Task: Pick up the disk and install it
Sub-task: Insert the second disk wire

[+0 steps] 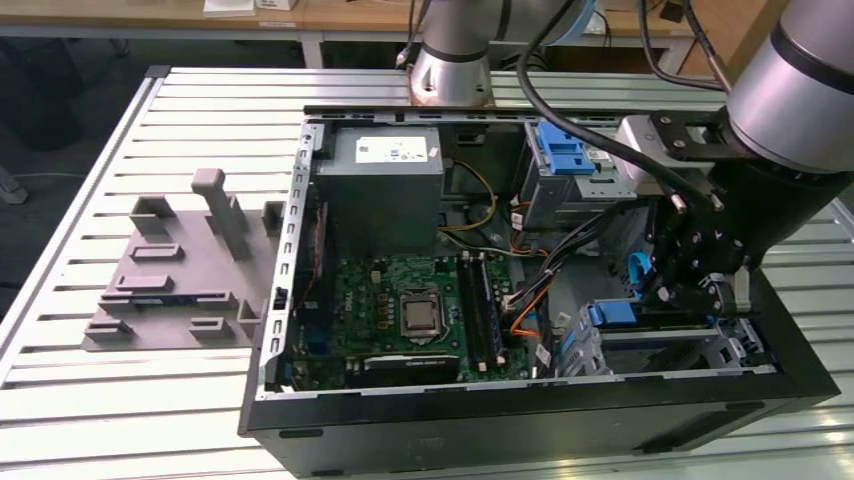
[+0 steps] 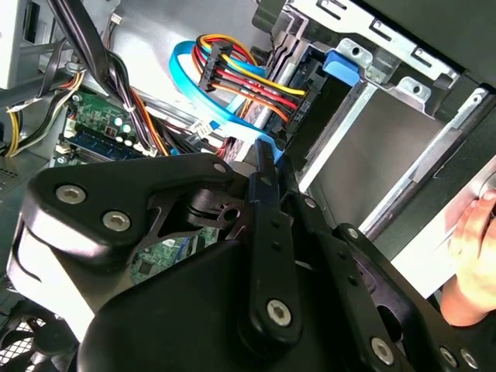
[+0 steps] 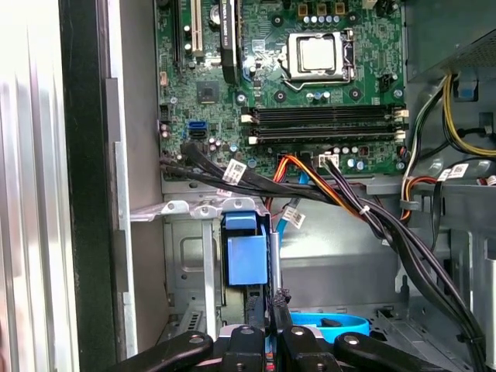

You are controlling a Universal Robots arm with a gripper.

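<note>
Gripper (image 3: 268,310), black two-fingered, pressed together, tips against silver-grey disk in blue plastic bracket (image 3: 248,260), seated in grey metal drive bay (image 3: 186,256) at case's 4 o'clock. Likely to jam if pushed askew, or snag nearby black-and-orange cable bundle (image 3: 325,194).

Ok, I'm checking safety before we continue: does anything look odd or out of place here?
Yes: in the second wrist view a person's hand rests just beyond the computer case wall, close to the drive cage where the gripper is. Nothing inside looks spilled or broken.
</note>
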